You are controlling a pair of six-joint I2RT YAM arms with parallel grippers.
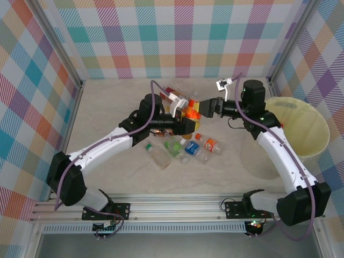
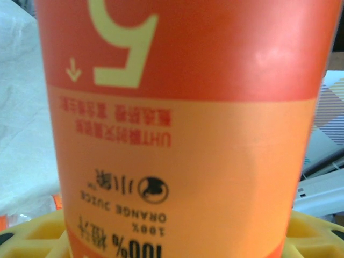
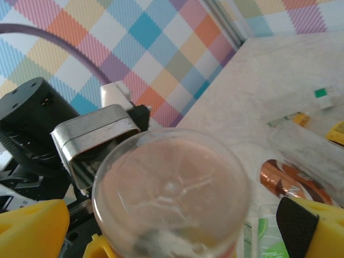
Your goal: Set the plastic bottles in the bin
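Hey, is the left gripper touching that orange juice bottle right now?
Touching. Left wrist view: yellow fingers of the left gripper flank the orange juice bottle with no gap.

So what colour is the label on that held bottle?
Orange with a red band; the bottle shows best in left wrist view.

On the worktop (image 1: 107,113) the loose plastic bottles (image 1: 185,149) lie at centre, with the bin (image 1: 317,115) at their 3 o'clock, well apart. At their 12 o'clock a raised bottle (image 1: 192,112) sits between the left fingers (image 2: 32,239), at its 9 o'clock, and the right fingers (image 3: 32,226), at its 3 o'clock.
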